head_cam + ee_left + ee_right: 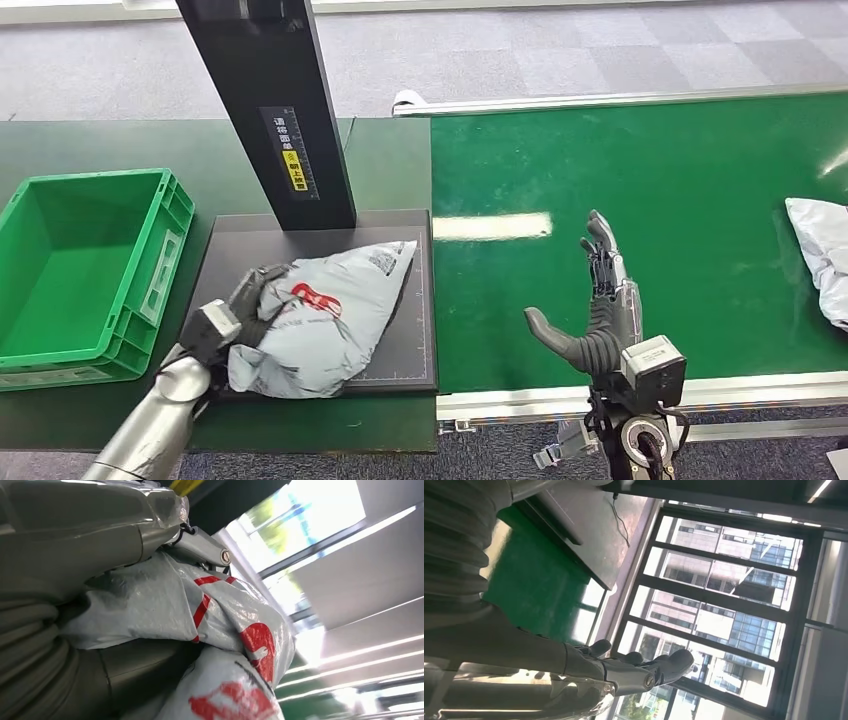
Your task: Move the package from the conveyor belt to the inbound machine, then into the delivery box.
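A grey plastic package (325, 320) with red markings lies on the black platform of the inbound machine (410, 290). My left hand (245, 305) grips its left end; in the left wrist view the crumpled package (200, 610) is bunched between the thumb and fingers (200, 547). My right hand (595, 310) hovers over the green conveyor belt (650, 190) with its fingers spread and nothing in it; the right wrist view shows this hand (624, 672) empty. The green delivery box (85, 275) stands empty to the left of the platform.
The machine's black post (275, 110) rises at the back of the platform. A second white package (825, 255) lies on the belt at the far right edge. A metal rail (720, 390) borders the belt's near side.
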`<state>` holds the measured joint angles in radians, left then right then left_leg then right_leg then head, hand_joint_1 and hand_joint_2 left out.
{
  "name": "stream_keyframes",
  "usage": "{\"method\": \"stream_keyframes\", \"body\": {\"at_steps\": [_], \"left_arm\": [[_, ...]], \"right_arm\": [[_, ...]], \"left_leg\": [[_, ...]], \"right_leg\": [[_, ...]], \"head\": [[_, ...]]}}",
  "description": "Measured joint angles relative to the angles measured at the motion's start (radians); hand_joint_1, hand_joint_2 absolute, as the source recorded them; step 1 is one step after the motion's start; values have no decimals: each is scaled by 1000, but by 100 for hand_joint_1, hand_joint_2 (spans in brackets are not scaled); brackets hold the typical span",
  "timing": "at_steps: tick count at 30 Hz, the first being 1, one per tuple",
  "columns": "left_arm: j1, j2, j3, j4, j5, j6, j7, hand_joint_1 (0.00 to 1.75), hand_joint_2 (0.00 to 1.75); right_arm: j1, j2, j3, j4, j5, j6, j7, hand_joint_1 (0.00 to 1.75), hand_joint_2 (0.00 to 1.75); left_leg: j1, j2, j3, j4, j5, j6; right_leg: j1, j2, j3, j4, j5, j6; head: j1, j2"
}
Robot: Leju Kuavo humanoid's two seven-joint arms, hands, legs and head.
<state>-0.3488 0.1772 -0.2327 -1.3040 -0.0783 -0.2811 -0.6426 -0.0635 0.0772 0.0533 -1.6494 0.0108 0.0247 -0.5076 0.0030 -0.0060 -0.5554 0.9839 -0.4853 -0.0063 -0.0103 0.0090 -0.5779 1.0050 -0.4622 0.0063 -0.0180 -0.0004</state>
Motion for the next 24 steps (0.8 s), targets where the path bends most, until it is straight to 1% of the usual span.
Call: {"method": "stream_keyframes", "body": {"at_steps": [2,5,7,9,12,14,16,18,21,24], "left_arm": [[-1,10,27,-111,29,20,-2,175,175],[-21,11,74,-247,3,100,14,175,175],[-48,8,111,-298,-47,175,35,175,175],[-80,8,157,-314,-100,261,50,175,175],[-126,25,248,-289,-171,402,55,175,175],[-166,52,317,-235,-190,463,55,175,175],[-207,80,381,-174,-197,485,55,175,175],[-232,98,427,-129,-198,487,54,175,175],[-248,111,458,-93,-221,502,59,175,175],[-264,128,470,-52,-306,570,93,175,175]], "right_arm": [[13,1,-7,-2,-4,-3,-5,0,175],[31,7,-22,-14,-6,-5,-7,0,175],[42,12,-34,-29,-7,-6,-6,0,175],[54,15,-44,-44,-7,-7,-5,0,175],[75,16,-52,-59,-6,-6,-4,0,175],[81,16,-53,-62,-6,-5,-4,0,175],[81,16,-53,-62,-5,-5,-4,0,175],[81,16,-54,-62,-4,-5,-4,0,175],[80,16,-53,-62,-3,-5,-4,0,175],[80,17,-53,-61,-3,-5,-4,0,175]], "left_leg": [[0,0,-1,0,0,0],[0,0,-1,0,0,0],[0,0,-1,0,0,0],[0,0,-1,0,0,0],[0,1,-1,0,0,0],[1,2,0,0,0,0],[2,2,0,0,0,-1],[2,1,-1,0,0,-1],[2,1,-2,0,0,-1],[1,1,-2,0,0,0]], "right_leg": [[0,0,-1,0,0,0],[0,0,-1,0,0,0],[0,0,-1,0,0,0],[0,0,-1,0,0,0],[0,1,-1,0,0,0],[1,1,-1,0,0,0],[2,1,-2,1,0,-1],[2,1,-1,1,0,-1],[1,1,-1,1,0,-1],[0,1,-2,0,0,0]], "head": [[0,0],[0,0],[0,0],[0,0],[0,0],[0,0],[0,0],[0,0],[0,0],[0,0]]}}
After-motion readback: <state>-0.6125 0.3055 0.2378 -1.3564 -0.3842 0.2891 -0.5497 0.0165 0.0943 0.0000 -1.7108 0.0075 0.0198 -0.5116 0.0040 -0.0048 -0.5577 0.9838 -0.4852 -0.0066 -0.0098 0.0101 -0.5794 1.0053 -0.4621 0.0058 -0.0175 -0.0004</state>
